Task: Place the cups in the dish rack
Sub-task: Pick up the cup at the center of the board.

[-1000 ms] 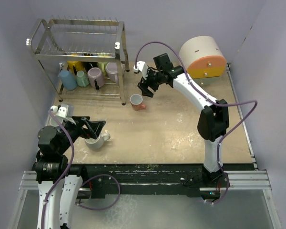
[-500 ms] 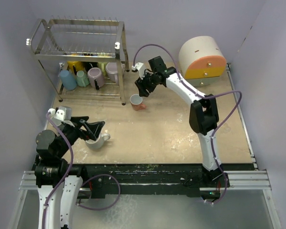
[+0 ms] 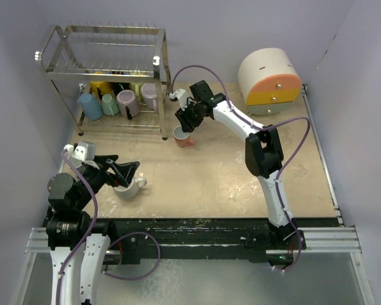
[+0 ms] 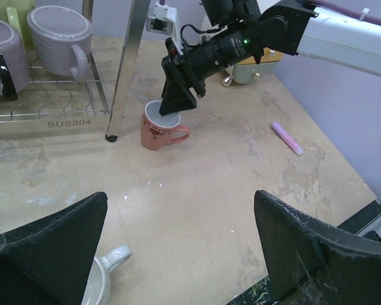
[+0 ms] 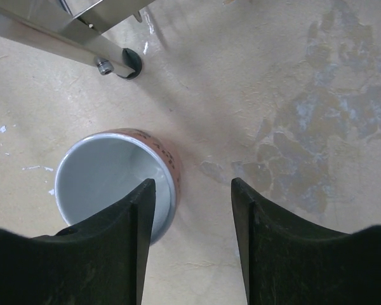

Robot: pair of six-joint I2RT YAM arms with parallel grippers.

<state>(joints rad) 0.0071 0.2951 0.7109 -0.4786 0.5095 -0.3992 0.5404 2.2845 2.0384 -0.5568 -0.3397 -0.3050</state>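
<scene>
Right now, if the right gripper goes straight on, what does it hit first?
Probably the salmon mug: the right gripper straddles its wall, one jaw over the inside, though depth is unclear.

A robotics lab test cell, not a real kitchen: a left arm [image 3: 66, 190] and a right arm [image 3: 276, 197] are bolted to an aluminium rail [image 3: 330, 238] at the near edge of a worn beige desk [image 3: 228, 171], boxed in by plain lavender walls [image 3: 254, 25]. Purple cables [image 3: 193, 66] loop off the arms. Kitchenware stands on the desk like props: a wire dish rack [image 3: 101, 51], mugs [image 3: 126, 100] and a small drawer box [image 3: 270, 76].
</scene>
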